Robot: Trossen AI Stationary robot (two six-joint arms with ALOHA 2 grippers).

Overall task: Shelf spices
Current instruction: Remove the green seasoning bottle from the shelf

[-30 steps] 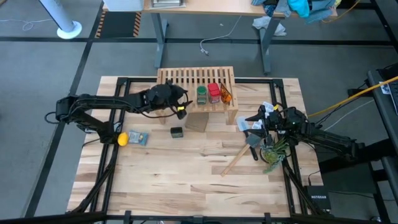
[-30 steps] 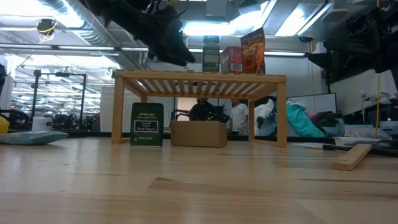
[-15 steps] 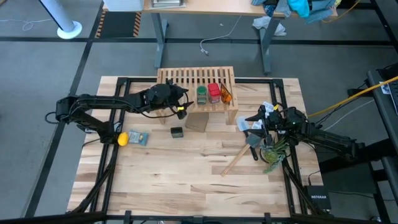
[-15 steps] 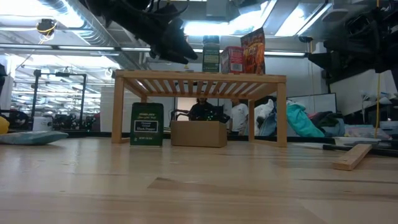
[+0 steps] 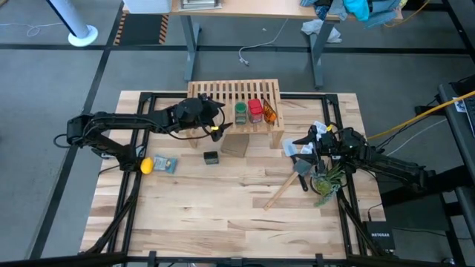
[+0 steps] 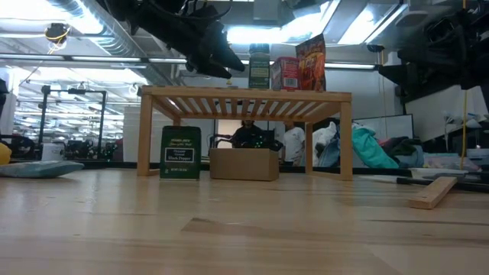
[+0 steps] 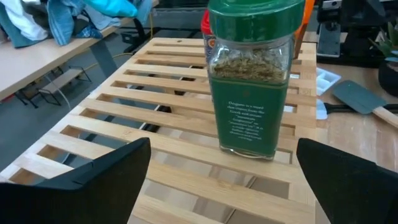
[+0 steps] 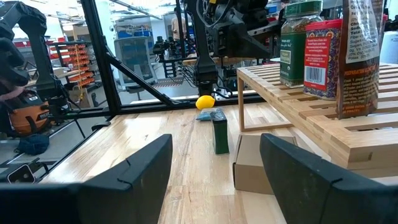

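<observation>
The light-wood shelf [image 5: 223, 93] stands at the table's far middle. A green jar [image 7: 252, 81], a red jar [image 5: 255, 110] and an orange packet [image 5: 270, 113] stand upright on its slats. The dark box-like jar [image 5: 211, 157] stands on the tabletop in front of the shelf. My left gripper [image 7: 224, 180] hovers open over the shelf's left part. Its fingers stand wide on either side of the green jar's near face and do not touch it. My right gripper [image 8: 214, 180] waits open at the table's right, pointing toward the shelf.
A cardboard box [image 5: 236, 144] sits under the shelf's front. A lemon [image 5: 146, 165] and a blue-grey packet [image 5: 165, 164] lie at the left. A wooden stick [image 5: 280, 194], a spatula [image 5: 302, 169] and a small plant [image 5: 326, 182] lie near my right gripper.
My left gripper has spread its fingers wider while staying in place over the shelf. The green jar stays upright on the slats.
</observation>
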